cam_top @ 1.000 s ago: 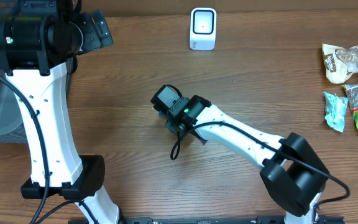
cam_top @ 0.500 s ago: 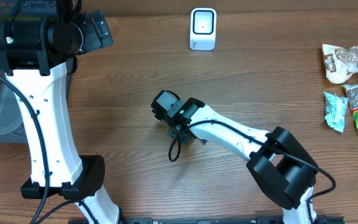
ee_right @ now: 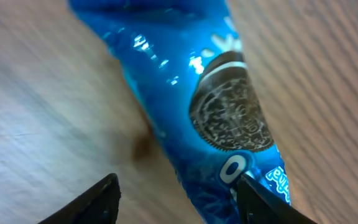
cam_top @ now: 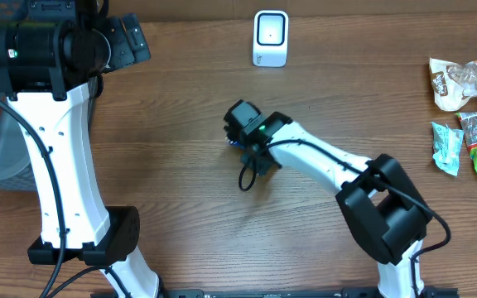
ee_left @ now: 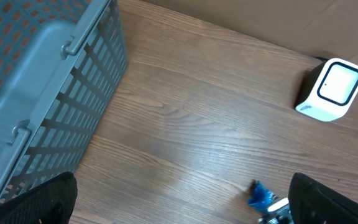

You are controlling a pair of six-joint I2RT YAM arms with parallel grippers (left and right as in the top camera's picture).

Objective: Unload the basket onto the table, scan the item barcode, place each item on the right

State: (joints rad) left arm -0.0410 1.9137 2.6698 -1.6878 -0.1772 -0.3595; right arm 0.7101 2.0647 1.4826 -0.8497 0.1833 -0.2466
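Two sets of jaws open; cookie packet (ee_right: pixel 216 112) flat on desk (cam_top: pixel 164 124).
Right gripper (ee_right: pixel 176 186) low over blue packet mid-desk, jaws parted, no grip. Left gripper (ee_left: pixel 182 183) beside basket (ee_left: pixel 42 93), jaws wide, empty. Scanner (cam_top: pixel 270 37) well apart.

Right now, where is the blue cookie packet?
The blue cookie packet lies mid-table beneath the right pincer, nearer the robot than the white scanner; right wrist view shows it reaching under and past the right finger.
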